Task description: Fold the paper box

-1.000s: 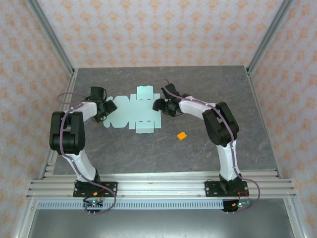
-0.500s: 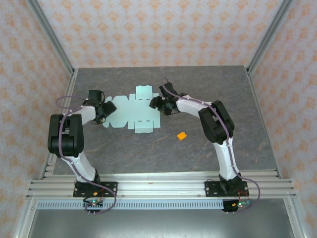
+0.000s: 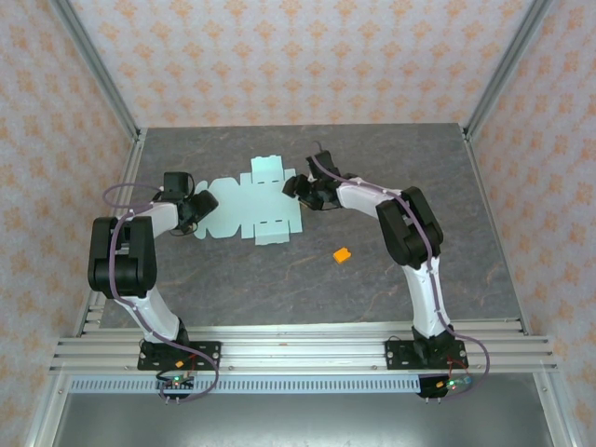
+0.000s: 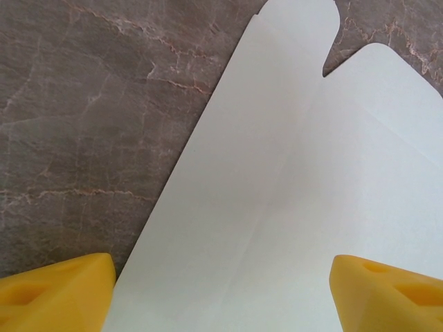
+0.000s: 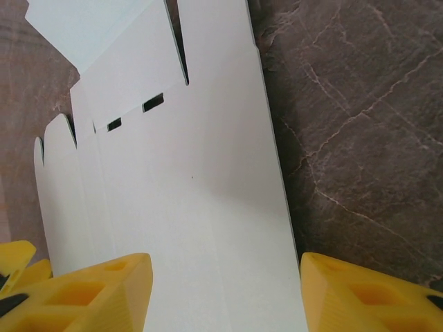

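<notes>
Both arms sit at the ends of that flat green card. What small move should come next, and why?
Probably the right end effector should dip and pinch the paper box at its right edge, to lift a flap. The sheet lies flat and unfolded, and both this one and the left end effector hang open over its ends, gripping nothing.

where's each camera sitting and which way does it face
Top external: fixed above and behind the arms, looking down at the grey marbled table; both arms whole, left gripper and right gripper at opposite ends of the flat pale mint-green card sheet, small orange block nearby.
Left wrist: on that wrist, looking past its yellow fingertips at the sheet's rounded-tab end.
Right wrist: on that wrist, looking past its yellow fingertips at the sheet's slotted end.
Shared: all three show the same sheet on the table.
</notes>
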Available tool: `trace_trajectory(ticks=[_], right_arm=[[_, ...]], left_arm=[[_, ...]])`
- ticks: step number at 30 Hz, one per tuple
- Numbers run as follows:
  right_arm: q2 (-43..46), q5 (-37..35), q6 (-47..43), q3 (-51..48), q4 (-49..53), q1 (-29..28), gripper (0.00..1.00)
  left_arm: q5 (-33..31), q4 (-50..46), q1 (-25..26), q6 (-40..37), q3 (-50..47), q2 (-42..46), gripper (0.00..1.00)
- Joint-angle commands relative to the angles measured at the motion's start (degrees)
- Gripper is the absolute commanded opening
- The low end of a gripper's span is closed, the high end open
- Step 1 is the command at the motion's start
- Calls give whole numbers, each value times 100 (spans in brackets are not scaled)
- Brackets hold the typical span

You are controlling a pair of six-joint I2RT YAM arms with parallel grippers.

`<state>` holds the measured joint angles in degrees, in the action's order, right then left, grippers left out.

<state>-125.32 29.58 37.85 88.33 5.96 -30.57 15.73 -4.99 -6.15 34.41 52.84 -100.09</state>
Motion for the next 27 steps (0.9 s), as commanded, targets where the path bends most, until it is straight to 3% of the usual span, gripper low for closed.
trace_trajectory(ticks=[1, 12, 27], right_arm=[[354, 694, -223, -197, -487, -86, 57], [989, 1529, -795, -1044, -1193, 125, 56], [1634, 1928, -724, -1865, -2346, 188, 55]], left_arm=[[954, -248, 184, 127, -252, -173, 82], [1134, -342, 185, 101, -244, -37, 82], [1291, -309, 250, 93, -395, 77, 81]])
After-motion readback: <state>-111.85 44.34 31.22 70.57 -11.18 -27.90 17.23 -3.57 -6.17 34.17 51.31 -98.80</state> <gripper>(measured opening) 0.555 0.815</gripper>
